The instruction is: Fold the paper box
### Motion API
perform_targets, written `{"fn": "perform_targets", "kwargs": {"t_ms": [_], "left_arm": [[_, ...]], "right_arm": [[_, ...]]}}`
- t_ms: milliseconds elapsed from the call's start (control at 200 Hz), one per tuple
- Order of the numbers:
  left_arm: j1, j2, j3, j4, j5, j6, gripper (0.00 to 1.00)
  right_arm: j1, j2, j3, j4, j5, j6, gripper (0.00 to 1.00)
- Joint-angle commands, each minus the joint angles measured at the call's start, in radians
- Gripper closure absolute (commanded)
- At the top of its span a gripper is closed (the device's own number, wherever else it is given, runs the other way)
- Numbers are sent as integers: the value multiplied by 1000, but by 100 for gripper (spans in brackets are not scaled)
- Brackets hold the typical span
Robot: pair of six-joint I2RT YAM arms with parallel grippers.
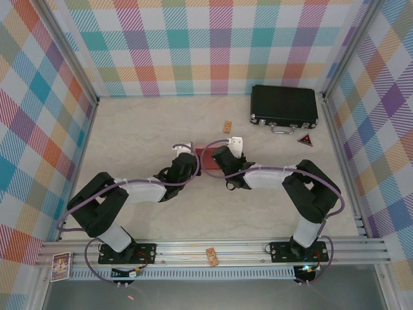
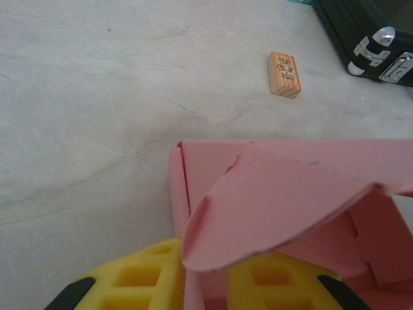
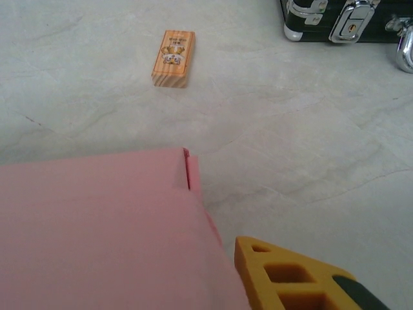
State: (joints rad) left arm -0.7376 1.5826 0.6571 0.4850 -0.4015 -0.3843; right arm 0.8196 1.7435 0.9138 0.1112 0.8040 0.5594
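Yellow left jaws, thin pink paper box (image 2: 290, 187), flap curled, marbled table (image 2: 97, 97)

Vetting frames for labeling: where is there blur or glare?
Top external: evenly lit and sharp, with faint shadows. Left wrist: the paper box flap near the lens is soft, the wooden block crisp. Right wrist: highlights glint on the metal latches of the black case.
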Motion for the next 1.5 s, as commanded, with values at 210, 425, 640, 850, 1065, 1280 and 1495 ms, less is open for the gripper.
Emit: {"fn": "perform_targets", "kwargs": {"t_ms": [210,425,640,850,1065,1280,1495], "left_arm": [[-8,-17,-36,54,40,28,73],[-9,-63,-85,74,43,55,66],[-9,-111,-160,112,72,78,60],[-12,-242,-261,113,109,114,56],[-11,-377,-311,9,95,134,54],[-13,-510,-297,-212,-189,39,54],[46,-478,-130,-402,-385,-3,52]], "right_arm": [[17,-32,-43,16,-6,-58,62],[19,-56,-82,40,-31,-102,51],[19,-89,-136,50,-62,-121,46],[24,-177,-217,28,-80,-110,43],[26,-256,-278,-38,-119,-77,41],[21,-343,-303,-206,-24,12,40],[-107,-383,-245,-372,-26,64,44]]}}
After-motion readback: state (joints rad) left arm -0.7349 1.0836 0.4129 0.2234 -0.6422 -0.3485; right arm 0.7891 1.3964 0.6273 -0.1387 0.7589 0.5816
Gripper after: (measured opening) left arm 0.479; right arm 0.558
